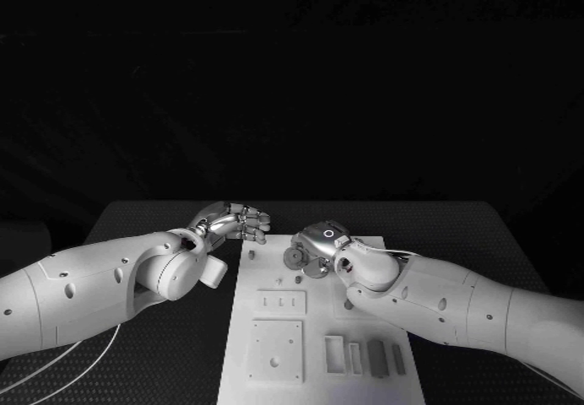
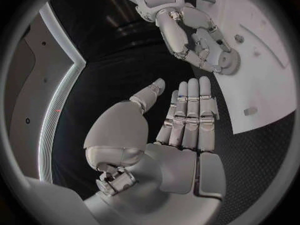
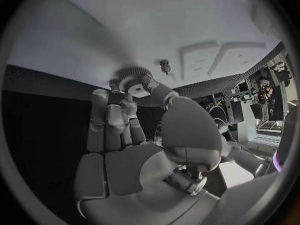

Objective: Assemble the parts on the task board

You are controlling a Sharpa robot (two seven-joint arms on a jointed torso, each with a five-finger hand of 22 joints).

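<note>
At the task board's (image 1: 278,371) far end my right hand (image 1: 327,242) pinches a gear (image 3: 134,85), left hand (image 1: 231,222) just beside the board, fingers (image 2: 190,110) straight, holding nothing.

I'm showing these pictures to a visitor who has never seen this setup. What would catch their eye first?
Probably the right hand at the far end of the white task board, its fingers on a round toothed gear. Next, the left hand just off the board's far left corner over the black table, flat and holding nothing. Nearer the robot, raised rectangular blocks stand on the board.
</note>
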